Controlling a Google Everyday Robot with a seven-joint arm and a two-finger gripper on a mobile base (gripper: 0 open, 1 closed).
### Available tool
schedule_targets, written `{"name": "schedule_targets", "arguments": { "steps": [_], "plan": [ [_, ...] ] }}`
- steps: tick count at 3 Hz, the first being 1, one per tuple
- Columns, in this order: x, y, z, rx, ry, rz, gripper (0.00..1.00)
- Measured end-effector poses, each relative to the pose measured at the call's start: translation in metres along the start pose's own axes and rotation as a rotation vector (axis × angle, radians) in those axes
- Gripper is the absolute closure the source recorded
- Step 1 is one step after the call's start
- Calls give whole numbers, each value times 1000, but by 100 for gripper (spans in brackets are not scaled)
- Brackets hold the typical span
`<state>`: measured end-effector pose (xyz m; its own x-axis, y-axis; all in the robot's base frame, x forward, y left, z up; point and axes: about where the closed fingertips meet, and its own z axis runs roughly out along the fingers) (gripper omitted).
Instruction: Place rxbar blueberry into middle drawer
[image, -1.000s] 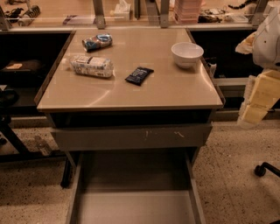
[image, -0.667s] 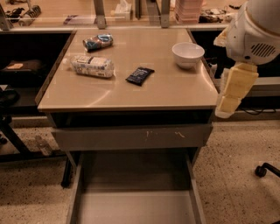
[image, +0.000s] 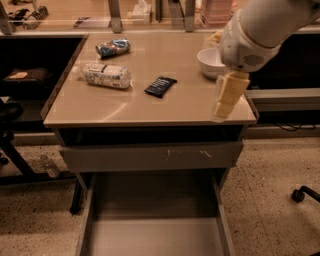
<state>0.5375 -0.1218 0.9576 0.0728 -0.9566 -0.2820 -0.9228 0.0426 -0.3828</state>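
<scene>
The rxbar (image: 160, 86) lies flat near the middle of the table (image: 150, 107), apart from the plastic bottle by the left edge, the can (image: 112, 47) toward the back-left corner and the bowl (image: 210, 61) near the right edge. The gripper (image: 223, 107) hangs pointing down over the front-right corner; it is open. Below the front edge, under 1 scuffed drawer front (image: 150, 156), the drawer (image: 155, 235) stands pulled out.

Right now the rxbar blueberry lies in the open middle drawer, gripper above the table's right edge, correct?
No. The camera view shows the rxbar blueberry on the tabletop, not in the open middle drawer. The gripper is above the right edge.
</scene>
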Motion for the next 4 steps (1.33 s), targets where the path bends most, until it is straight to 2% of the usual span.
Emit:
{"name": "schedule_targets", "arguments": {
  "steps": [1,2,3,4],
  "plan": [
    [-2,-16,28,9,-158,-19,0],
    [-6,-27,47,-7,-303,16,0],
    [-9,-39,66,-52,-383,88,0],
    [-9,-40,66,-52,-383,88,0]
  ]
}}
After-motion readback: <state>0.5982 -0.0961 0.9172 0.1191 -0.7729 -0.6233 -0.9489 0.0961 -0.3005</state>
